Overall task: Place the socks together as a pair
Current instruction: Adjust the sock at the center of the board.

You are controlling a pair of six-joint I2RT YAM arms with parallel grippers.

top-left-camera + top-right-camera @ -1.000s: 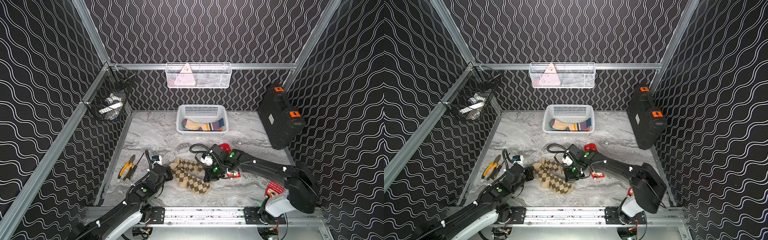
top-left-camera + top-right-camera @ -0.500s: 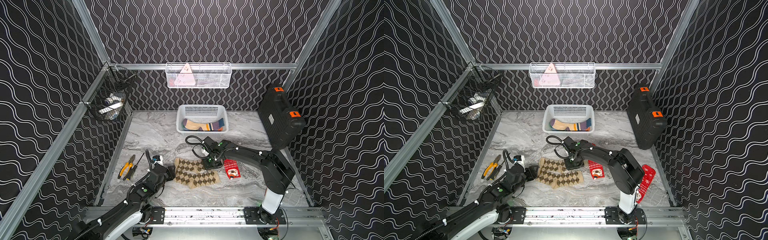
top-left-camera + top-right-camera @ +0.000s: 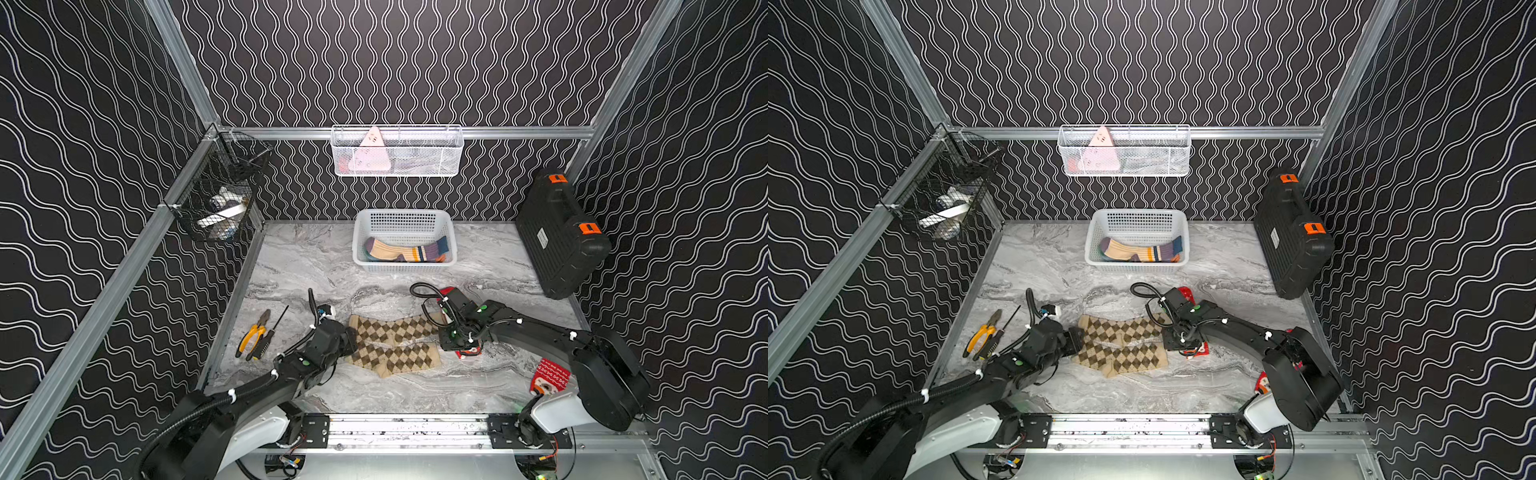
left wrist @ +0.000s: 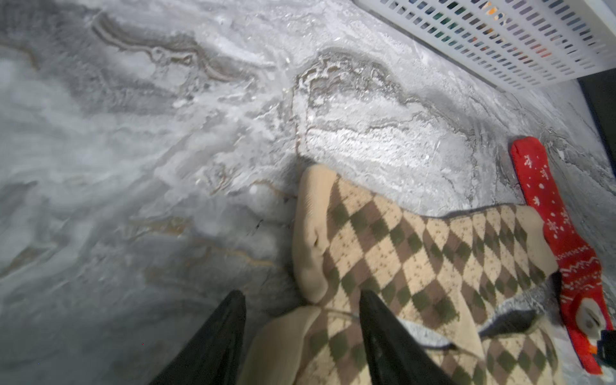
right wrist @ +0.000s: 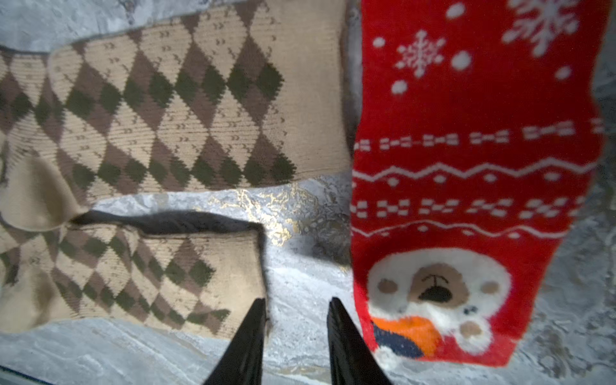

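Currently both argyle socks [image 3: 392, 330] lie flat on the table [image 3: 415, 395], front centre in both top views. They run side by side lengthwise, touching toward their left end, with a sliver of table between them at the right end.

Left gripper [image 4: 300, 295] sits at the left end. I read its jaws as well parted: one finger is over bare table and the other over sock, with the nearer sock's end lying loose below the gap. Nothing is clamped.

Right gripper [image 5: 297, 301] is at the opposite end, jaws partly parted over bare table. One finger is just at the nearer sock's edge, and nothing is between the fingers.

A red sock [image 5: 466, 150] with a bear face lies crosswise just beside the argyle ends, mostly under the right wrist in both top views. A second red sock [image 3: 548, 376] lies by the right arm's base, well apart. Striped socks [image 3: 405, 253] lie in the basket [image 3: 405, 214] at the back.
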